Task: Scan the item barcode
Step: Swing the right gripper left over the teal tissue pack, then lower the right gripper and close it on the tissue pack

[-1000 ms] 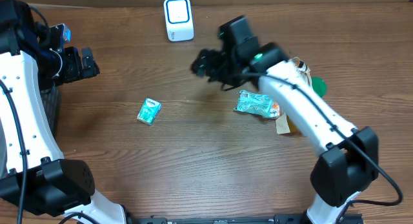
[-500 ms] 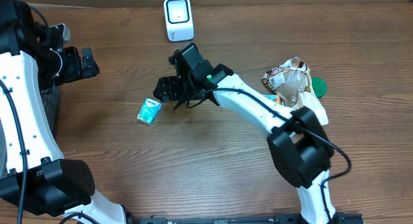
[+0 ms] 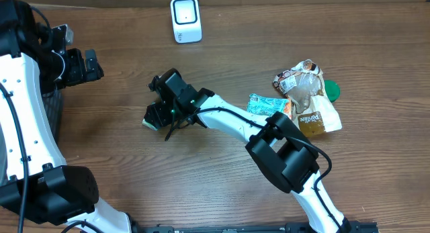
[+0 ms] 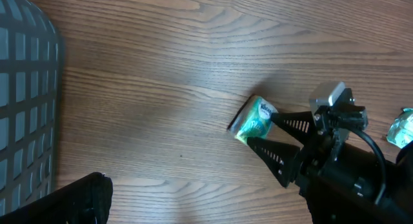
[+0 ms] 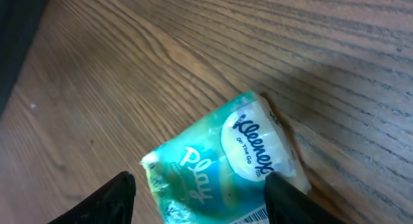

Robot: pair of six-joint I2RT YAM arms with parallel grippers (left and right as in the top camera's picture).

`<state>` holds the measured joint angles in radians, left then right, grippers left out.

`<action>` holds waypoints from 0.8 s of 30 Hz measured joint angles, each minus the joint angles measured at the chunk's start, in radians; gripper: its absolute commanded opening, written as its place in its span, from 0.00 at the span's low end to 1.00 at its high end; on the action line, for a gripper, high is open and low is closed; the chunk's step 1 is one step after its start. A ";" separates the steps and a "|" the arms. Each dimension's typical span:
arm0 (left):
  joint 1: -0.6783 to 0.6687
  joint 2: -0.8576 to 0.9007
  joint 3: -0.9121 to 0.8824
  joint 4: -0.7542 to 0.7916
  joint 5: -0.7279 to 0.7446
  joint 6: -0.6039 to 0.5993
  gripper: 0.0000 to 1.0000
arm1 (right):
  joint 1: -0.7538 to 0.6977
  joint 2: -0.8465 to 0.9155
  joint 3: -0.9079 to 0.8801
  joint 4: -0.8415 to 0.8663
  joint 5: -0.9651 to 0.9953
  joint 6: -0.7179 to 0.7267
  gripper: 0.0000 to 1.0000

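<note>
The teal Kleenex tissue pack [image 5: 226, 159] lies flat on the wooden table [image 3: 121, 166], left of centre, under the parted fingers of the right gripper [image 5: 203, 192], not clamped. The left gripper [image 3: 84, 65] hangs wide open far left. A white scanner [image 3: 185, 19] stands at the far edge.

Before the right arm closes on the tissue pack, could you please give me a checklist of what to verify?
1. Right gripper straddles tissue pack: not ok, the right finger is over it.
2. Pack gripped: not ok, jaws stand open.
3. Barcode found: ok, part shows at the pack's edge.
4. Way to scanner free: ok, seemingly bare table between.
5. Left gripper clear: ok, open, far left beside basket.
</note>
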<state>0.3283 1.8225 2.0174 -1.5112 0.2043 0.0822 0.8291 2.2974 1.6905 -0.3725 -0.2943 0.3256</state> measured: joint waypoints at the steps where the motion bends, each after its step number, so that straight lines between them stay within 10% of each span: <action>1: 0.000 0.000 0.000 0.000 0.000 0.000 1.00 | 0.000 0.000 0.002 0.001 0.010 -0.001 0.61; 24: 0.000 0.000 0.000 0.000 0.000 0.000 1.00 | -0.008 -0.015 0.019 -0.193 0.157 -0.077 0.64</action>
<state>0.3283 1.8225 2.0174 -1.5116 0.2043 0.0822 0.8215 2.2822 1.7092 -0.5655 -0.1371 0.2485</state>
